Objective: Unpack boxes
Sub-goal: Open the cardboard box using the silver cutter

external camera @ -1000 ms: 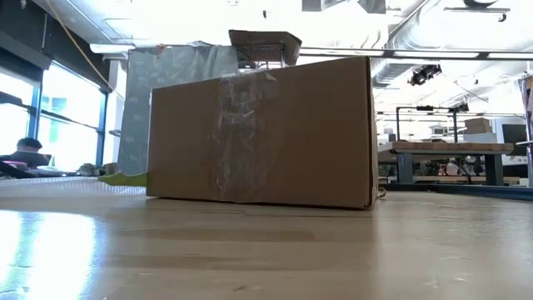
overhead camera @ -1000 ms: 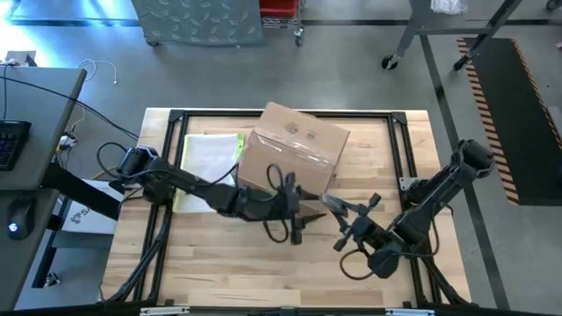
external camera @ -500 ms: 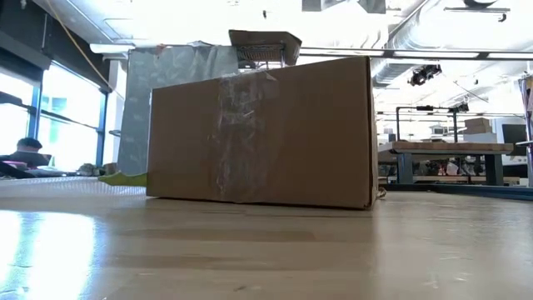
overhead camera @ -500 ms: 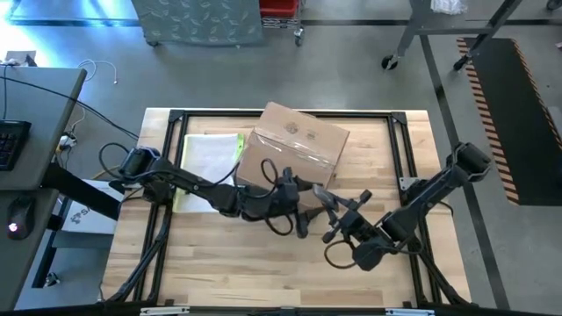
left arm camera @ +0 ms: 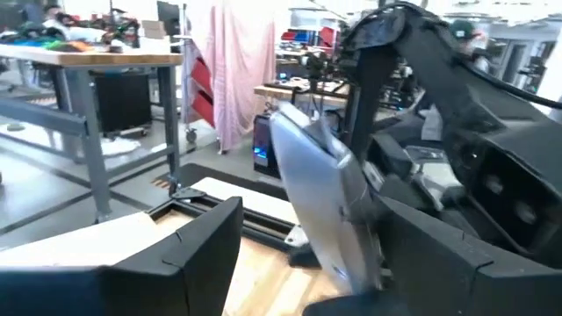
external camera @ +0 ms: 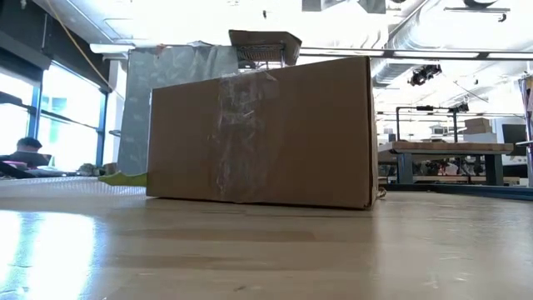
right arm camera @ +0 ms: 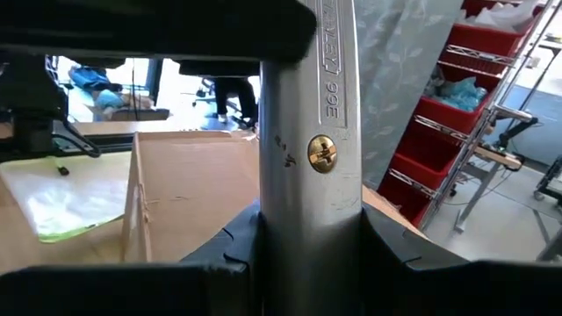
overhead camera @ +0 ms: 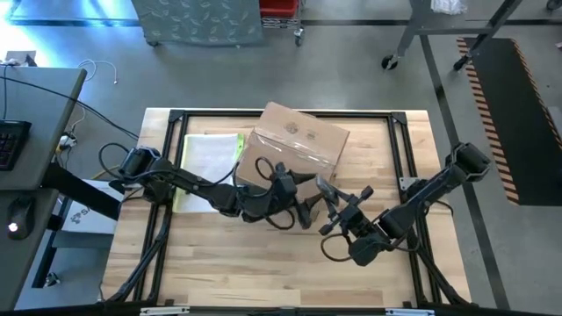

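Right gripper [overhead camera: 323,190] fingers are clamped on a silver metal tool [right arm camera: 307,132], likely a box cutter: flat handle, brass screw, stamped lettering. In the right wrist view the handle fills the gap between the two dark fingers [right arm camera: 219,254], pinched on both sides. In the left wrist view the same tool [left arm camera: 320,211] stands upright, just beyond the left fingers, with the right arm's dark body behind it.

Left gripper [overhead camera: 303,211] fingers are spread wide. The left wrist view shows them far apart with the silver tool in between; cannot tell whether either pad touches it. No firm grip visible.

In the high view both grippers meet mid-table, just near of the box's near-right corner. Left arm reaches in from the left edge, right arm from the right edge, both stretched high over the wood.

Box [overhead camera: 292,145]: brown corrugated carton, sits far-centre on the wooden table [overhead camera: 219,263], rotated a little against the table edges, flaps shut, clear tape across the top. In the low view the box [external camera: 262,133] rests flat on the tabletop with a crinkled clear tape strip running down its near face. The right wrist view looks at one plain brown side of the box [right arm camera: 189,189].

A clear sleeve with yellow edge [overhead camera: 211,154] lies flat on the table, touching the box's left side.
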Action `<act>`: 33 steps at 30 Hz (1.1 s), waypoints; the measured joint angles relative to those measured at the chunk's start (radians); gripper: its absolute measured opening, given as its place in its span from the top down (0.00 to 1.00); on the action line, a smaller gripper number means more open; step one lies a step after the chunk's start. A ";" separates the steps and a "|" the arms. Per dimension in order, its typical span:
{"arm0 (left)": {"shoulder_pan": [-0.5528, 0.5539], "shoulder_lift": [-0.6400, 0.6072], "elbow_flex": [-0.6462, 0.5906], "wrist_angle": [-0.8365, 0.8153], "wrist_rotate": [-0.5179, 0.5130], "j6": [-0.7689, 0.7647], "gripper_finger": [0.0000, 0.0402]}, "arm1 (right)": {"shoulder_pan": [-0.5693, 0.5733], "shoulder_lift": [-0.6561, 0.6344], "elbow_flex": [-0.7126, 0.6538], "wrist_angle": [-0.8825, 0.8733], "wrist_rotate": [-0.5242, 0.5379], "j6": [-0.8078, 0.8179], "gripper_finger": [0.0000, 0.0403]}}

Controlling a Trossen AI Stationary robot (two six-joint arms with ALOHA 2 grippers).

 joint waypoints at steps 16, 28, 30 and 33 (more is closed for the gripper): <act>0.010 0.000 0.003 0.017 0.072 0.023 0.76 | -0.005 0.034 0.000 0.017 -0.022 -0.038 0.76; -0.029 -0.072 -0.002 -0.176 -0.042 0.114 0.90 | -0.019 0.031 0.000 -0.008 -0.130 -0.133 0.50; -0.034 -0.096 -0.002 -0.213 -0.076 0.113 0.90 | -0.018 0.031 0.000 -0.012 -0.128 -0.175 0.44; -0.048 -0.119 -0.002 -0.256 -0.103 0.114 0.90 | -0.018 0.031 0.000 -0.013 -0.118 -0.200 0.39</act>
